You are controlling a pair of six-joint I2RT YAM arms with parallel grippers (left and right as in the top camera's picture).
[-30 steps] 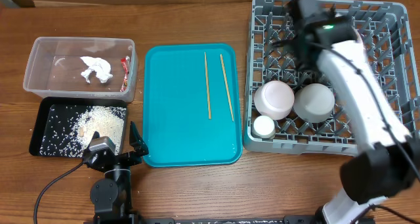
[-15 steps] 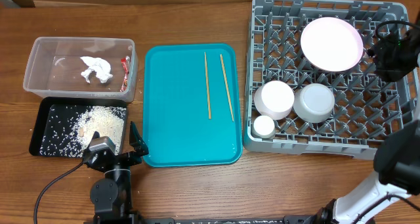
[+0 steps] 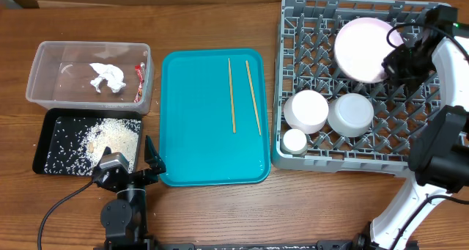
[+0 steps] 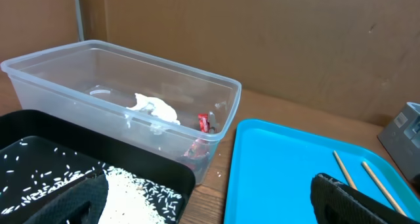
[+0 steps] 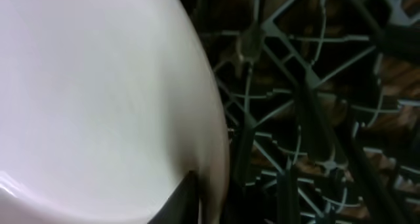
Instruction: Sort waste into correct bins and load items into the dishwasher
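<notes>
The white plate [image 3: 366, 48] stands tilted among the pegs at the back of the grey dishwasher rack [image 3: 432, 133]. My right gripper [image 3: 396, 59] is at the plate's right edge, shut on its rim. In the right wrist view the plate [image 5: 98, 86] fills the left side, with one dark fingertip [image 5: 187, 201] against its rim. Two bowls [image 3: 306, 109] [image 3: 352, 114] and the cup [image 3: 294, 140] sit in the rack. Two chopsticks [image 3: 231, 94] [image 3: 253, 96] lie on the teal tray [image 3: 198, 133]. My left gripper [image 3: 132, 166] rests open at the front left.
The clear tub [image 3: 44, 89] holds the napkin [image 3: 105, 75] and the red wrapper [image 3: 138, 75]. The black tray [image 3: 40, 144] below it holds rice [image 3: 113, 136]. In the left wrist view the tub [image 4: 118, 60] and teal tray [image 4: 282, 165] lie ahead.
My right arm swung off the rack to the right, leaving the plate standing in it. It then came back to the plate's right edge and shut there. The left arm stayed still.
</notes>
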